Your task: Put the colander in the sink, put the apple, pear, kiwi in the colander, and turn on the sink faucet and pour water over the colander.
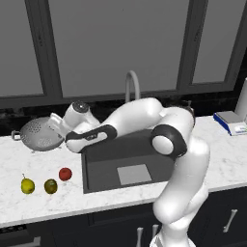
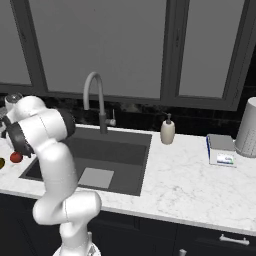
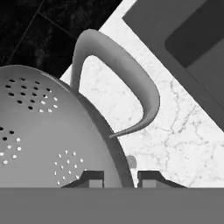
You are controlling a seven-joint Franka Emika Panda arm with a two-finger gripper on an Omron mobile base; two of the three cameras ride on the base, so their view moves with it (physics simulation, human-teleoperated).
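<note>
Soap dispenser (image 2: 167, 131), beige, standing on the white marble counter (image 2: 180, 185). Blue-and-white flat item (image 2: 220, 150), possibly a scale, lying beside a pale cylindrical canister (image 2: 246, 128). Dark cabinets (image 1: 226, 217) running below.

No text, label, brand, number or sign can be read on anything here; the small white and blue box (image 2: 220, 150) on the counter bears only unreadable marks
</note>
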